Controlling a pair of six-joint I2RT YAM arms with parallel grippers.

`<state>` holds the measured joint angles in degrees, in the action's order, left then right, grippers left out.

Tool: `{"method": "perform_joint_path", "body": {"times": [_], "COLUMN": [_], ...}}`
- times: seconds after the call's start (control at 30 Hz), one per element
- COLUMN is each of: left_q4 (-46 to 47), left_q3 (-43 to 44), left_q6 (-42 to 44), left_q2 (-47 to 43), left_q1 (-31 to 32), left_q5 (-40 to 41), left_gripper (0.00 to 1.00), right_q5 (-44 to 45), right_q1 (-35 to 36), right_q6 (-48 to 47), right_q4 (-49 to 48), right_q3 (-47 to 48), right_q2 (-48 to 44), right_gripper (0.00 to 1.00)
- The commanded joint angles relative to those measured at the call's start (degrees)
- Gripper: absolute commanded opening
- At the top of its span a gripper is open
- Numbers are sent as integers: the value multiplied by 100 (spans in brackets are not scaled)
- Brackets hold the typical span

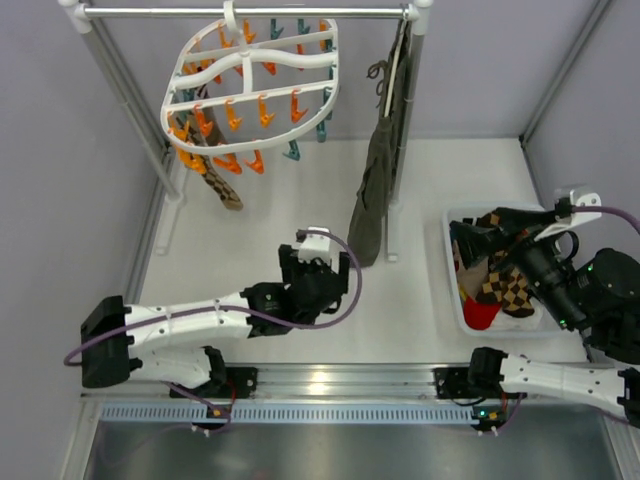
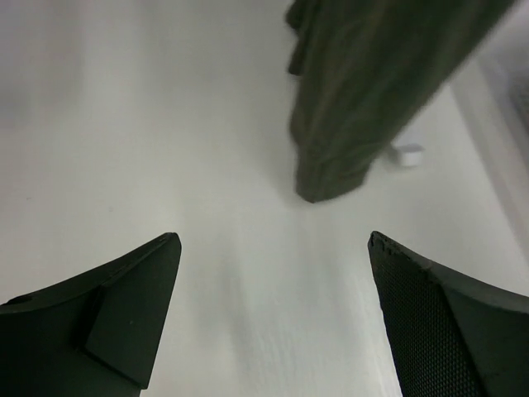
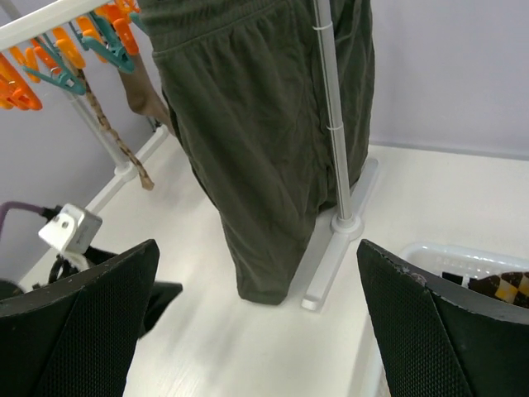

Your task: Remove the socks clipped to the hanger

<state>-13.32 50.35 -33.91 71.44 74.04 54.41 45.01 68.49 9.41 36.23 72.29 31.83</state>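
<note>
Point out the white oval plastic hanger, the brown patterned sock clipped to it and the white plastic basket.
white oval plastic hanger [image 1: 335, 65]: top external view, right rim.
brown patterned sock [image 1: 222, 183]: top external view, mid-length.
white plastic basket [image 1: 452, 270]: top external view, left wall.

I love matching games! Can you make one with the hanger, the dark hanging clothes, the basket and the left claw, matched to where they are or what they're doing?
1. hanger
2. dark olive garment
3. white basket
4. left claw

A. holds argyle socks, right side of the table
B. open above bare table
C. on the rail, one brown sock clipped at its left
D. hangs at the rail's right end

Pairs: 1-C, 2-D, 3-A, 4-B
</note>
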Motion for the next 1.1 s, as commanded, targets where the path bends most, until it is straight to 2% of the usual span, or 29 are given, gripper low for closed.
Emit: {"method": "perform_joint_path", "body": {"times": [0.0,0.03,0.07,0.13,0.17,0.23,0.27,0.37,0.53,0.63,0.77,0.87,0.97,1.07], "left_q4": [-268,-250,-241,-206,-110,319,974,1846,3299,4099,4469,4821,5032,5356], "left_q3": [-350,-385,-385,-385,-420,-569,-648,-754,-798,-781,-457,-141,106,440], "left_q6": [-397,-380,-353,-335,-309,145,339,797,1903,2151,2283,2609,2583,2845], "left_q2": [-376,-437,-420,-368,-324,-306,-289,-140,318,607,1187,1695,2205,2688], "left_q1": [-834,-1213,-1216,-1847,-2371,-2884,-3217,-3946,-4599,-5100,-5811,-5962,-6190,-6270], "left_q5": [176,184,184,97,-43,-421,-501,-756,-817,-1108,-1223,-1003,-1135,-1258], "left_gripper": [98,98,98,98,98,98,98,98,98,98,98,96,90,77], "right_q5": [-186,-238,-265,-300,-318,-370,-379,-493,-844,-1064,-1328,-1469,-1618,-1785], "right_q1": [-2,-11,-11,-11,-2,-11,-11,-11,-11,-2,-11,-11,-11,-11], "right_q6": [-62,-106,-106,-115,-132,-132,-150,-185,-273,-317,-352,-431,-536,-642], "right_q4": [-467,-537,-538,-616,-643,-757,-784,-828,-810,-810,-915,-995,-1144,-1320], "right_q3": [-22,-31,-31,-49,-57,-119,-136,-207,-233,-294,-400,-462,-549,-637], "right_q2": [279,349,376,428,455,473,499,578,657,587,500,499,525,604], "right_gripper": [99,100,99,99,99,99,99,99,100,99,99,99,99,100]}}
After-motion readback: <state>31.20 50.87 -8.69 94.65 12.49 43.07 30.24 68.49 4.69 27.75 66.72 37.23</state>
